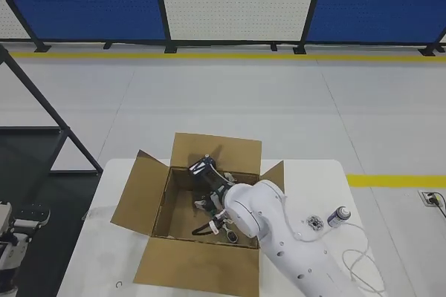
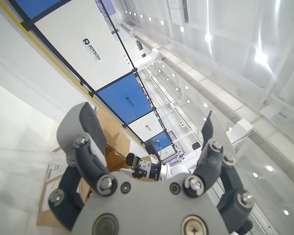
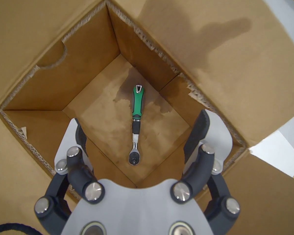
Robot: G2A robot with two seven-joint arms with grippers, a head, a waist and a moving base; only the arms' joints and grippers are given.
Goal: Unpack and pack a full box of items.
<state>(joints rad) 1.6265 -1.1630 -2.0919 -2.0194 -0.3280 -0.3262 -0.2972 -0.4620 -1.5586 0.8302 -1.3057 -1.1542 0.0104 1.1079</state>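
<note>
An open cardboard box (image 1: 215,152) sits on a white table (image 1: 320,174) with its flaps folded outward. The robot's right arm (image 1: 279,237) leans over the box. From that arm's wrist, the right gripper (image 3: 140,119) hangs above the opening, its jaws spread wide with nothing between them. Below it, flat on the box floor, lies a ratchet wrench (image 3: 138,103) with a green handle. Its metal head is nearer the gripper and its handle end lies toward a far corner. One finger stands on each side of the wrench's line, so the jaws look set to close across it.

The left gripper (image 2: 147,113) is apart from the box and points up toward the ceiling, jaws wide open and empty. A small can (image 1: 339,216) stands on the table beside the box, with a smaller object (image 1: 314,222) next to it (too small to identify).

The likely next step is a reach down for the wrench, and several things could go wrong:
- The box is deep, so the wide-open fingers or the wrist could catch a wall or a flap and shove the box.
- The wrench lies flush on the cardboard, so the fingertips may dig into the floor or skate over the wrench.
- A grip on the thin metal neck could slip.
- A grip far from the middle could let the heavy head swing down and knock a wall on the way out.
</note>
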